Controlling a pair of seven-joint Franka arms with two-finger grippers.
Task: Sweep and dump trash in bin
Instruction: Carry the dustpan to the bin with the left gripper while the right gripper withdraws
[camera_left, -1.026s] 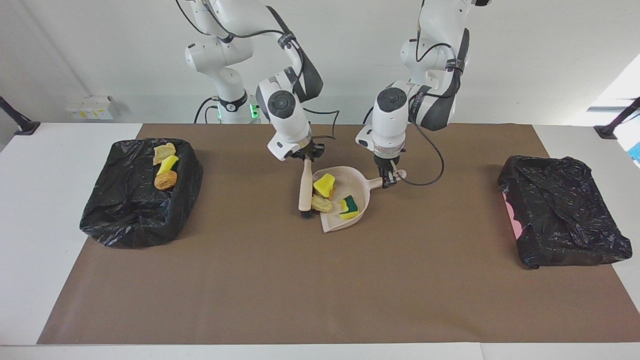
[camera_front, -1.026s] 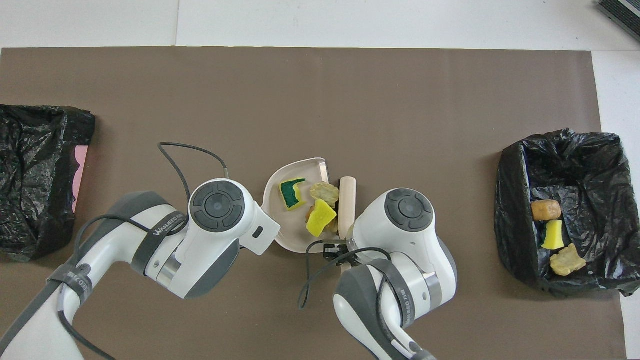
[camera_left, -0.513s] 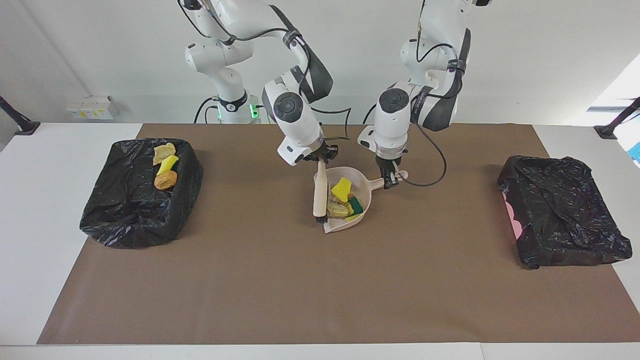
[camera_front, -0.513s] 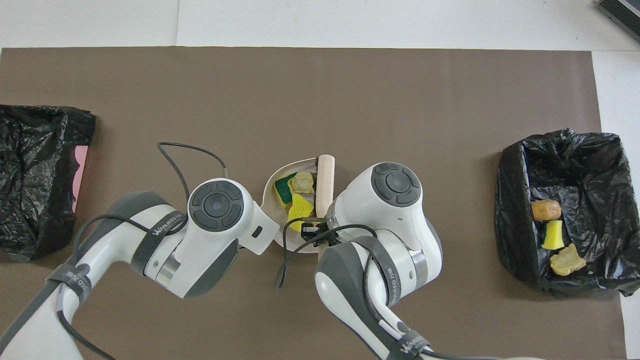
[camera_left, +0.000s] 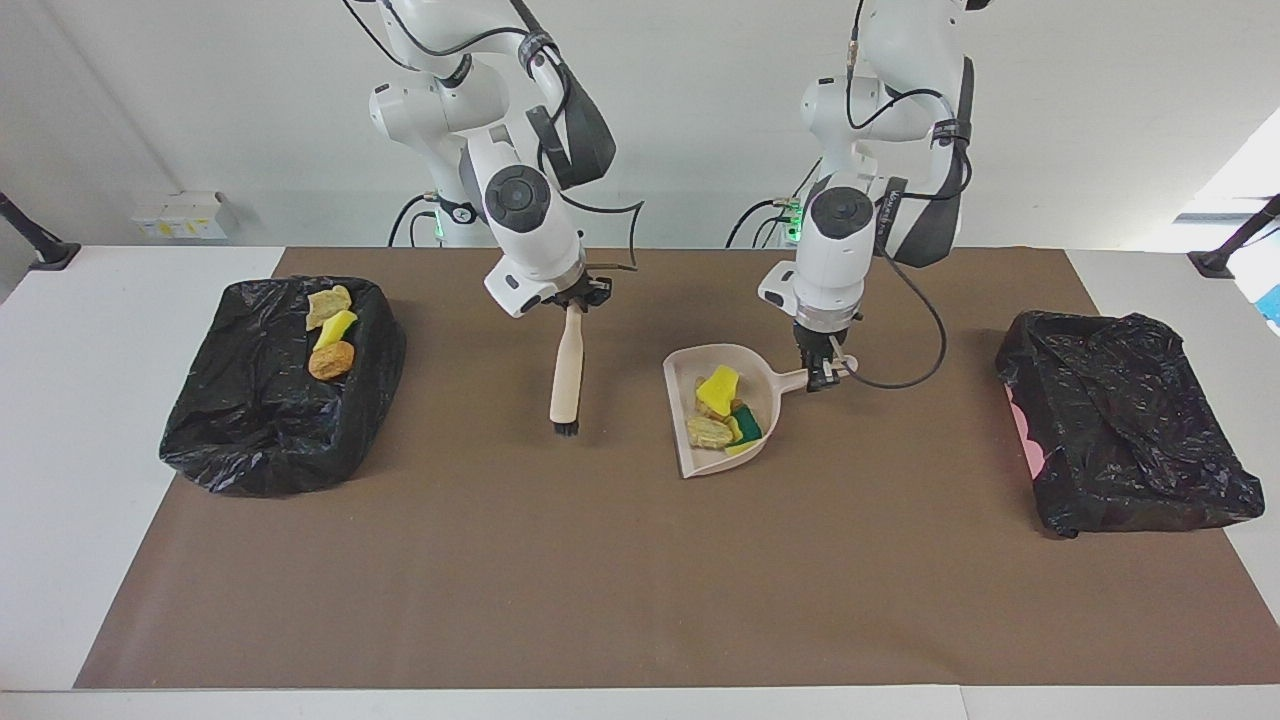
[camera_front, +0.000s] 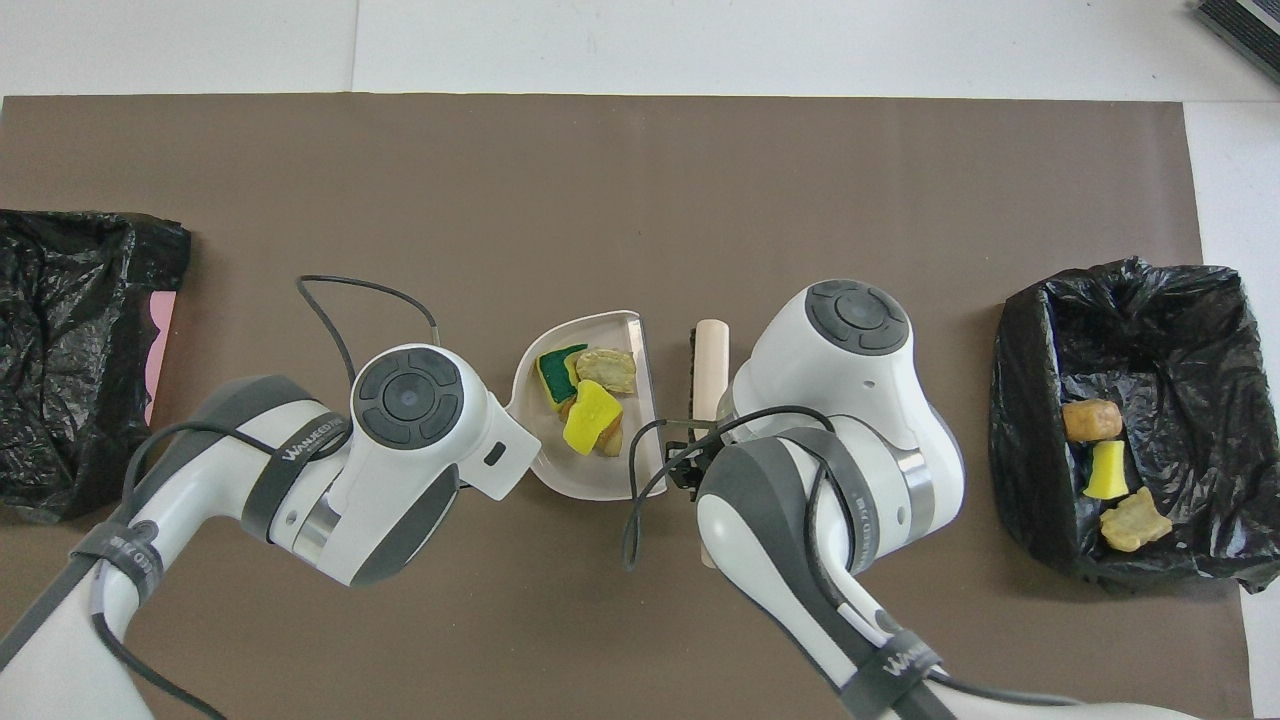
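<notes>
**A:** What are the big things here?

**B:** The table (camera_left: 640, 600) has a brown mat, and at each end there is one bin with a black bag. The bin at the right arm's end (camera_left: 270, 420) holds three bits already: a tan lump, a yellow sponge chunk and an orange lump. The bin at the left arm's end (camera_left: 1130, 440) shows no trash that I can see.

**A:** And the rest of the trash?

**B:** It lies in the dustpan (camera_left: 690, 375), near the middle of the table: a yellow sponge chunk (camera_left: 718, 386), a tan lump (camera_left: 710, 432) and the yellow-and-green sponge (camera_left: 744, 424), all touching in one heap. More may hide under them; I cannot tell.

**A:** Who holds what?

**B:** The left gripper (camera_left: 822, 372) is closed on the dustpan's handle. The right gripper (camera_left: 574, 297) is closed on the top of the brush (camera_left: 567, 375), which hangs bristles down over the mat, apart from the pan.

**A:** How will these bits handle?

**B:** I judge the sponges very light and soft, so they may bounce or roll out easily. The lumps look harder and rough. None seems fragile. It is better not to pinch them one by one; the handle is the place to hold, with the pan's open mouth kept a little up during carrying.
</notes>
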